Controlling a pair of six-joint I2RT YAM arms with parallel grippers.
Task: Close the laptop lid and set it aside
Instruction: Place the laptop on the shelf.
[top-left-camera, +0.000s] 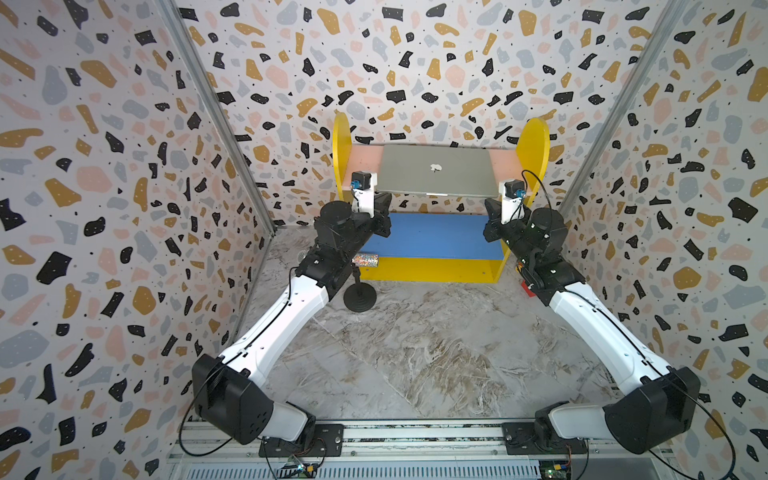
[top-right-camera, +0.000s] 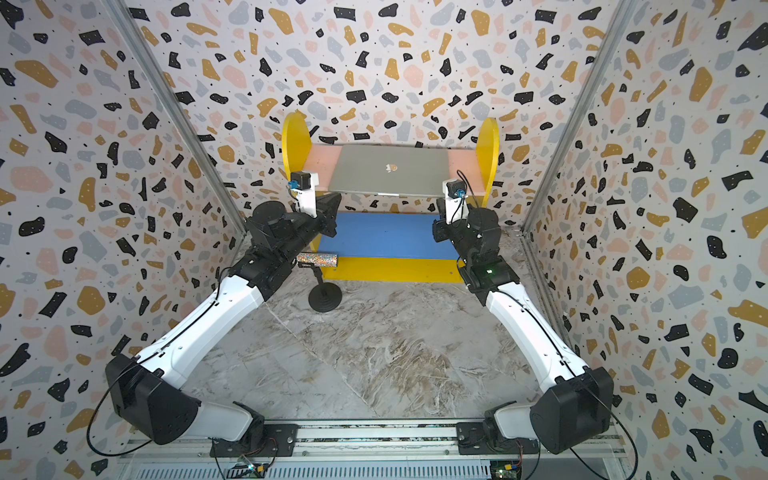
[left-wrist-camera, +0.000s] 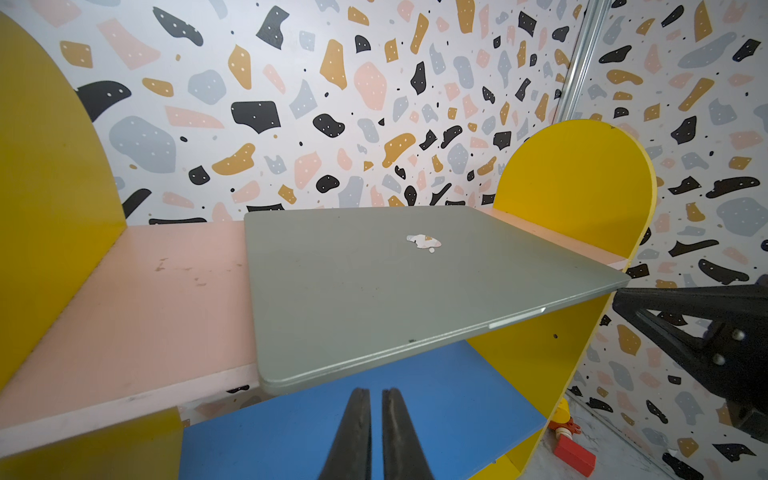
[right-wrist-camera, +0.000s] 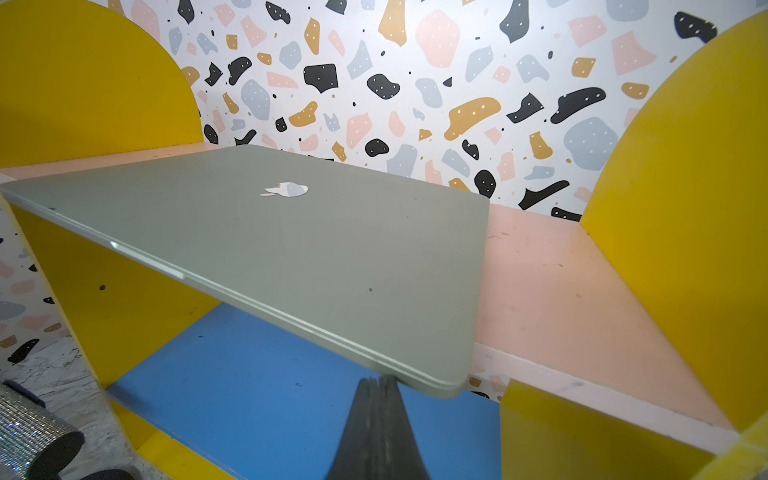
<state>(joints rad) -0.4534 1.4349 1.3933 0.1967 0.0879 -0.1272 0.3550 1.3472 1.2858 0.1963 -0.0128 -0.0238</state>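
Observation:
The laptop (top-left-camera: 436, 174) lies on the pink top shelf (top-left-camera: 363, 160) of a yellow shelf unit, and its front edge overhangs the board. The laptop lid (left-wrist-camera: 374, 291) is down flat, pale logo facing up, as the right wrist view also shows (right-wrist-camera: 291, 249). My left gripper (left-wrist-camera: 376, 392) sits just below the laptop's front left corner, above the blue shelf (left-wrist-camera: 457, 407). Its fingers are almost together with nothing between them. My right gripper (right-wrist-camera: 380, 380) is shut, its tips at the underside of the front edge near the right corner. Both top views show the two grippers (top-left-camera: 386, 199) (top-left-camera: 489, 204) flanking the laptop.
Yellow rounded side panels (top-left-camera: 341, 141) (top-left-camera: 534, 145) close off the shelf ends. A glittery cylinder (top-left-camera: 365, 259) on a black round-footed stand (top-left-camera: 359, 297) stands on the marble floor by the left arm. A red block (left-wrist-camera: 573, 455) lies by the right arm. Patterned walls surround the cell.

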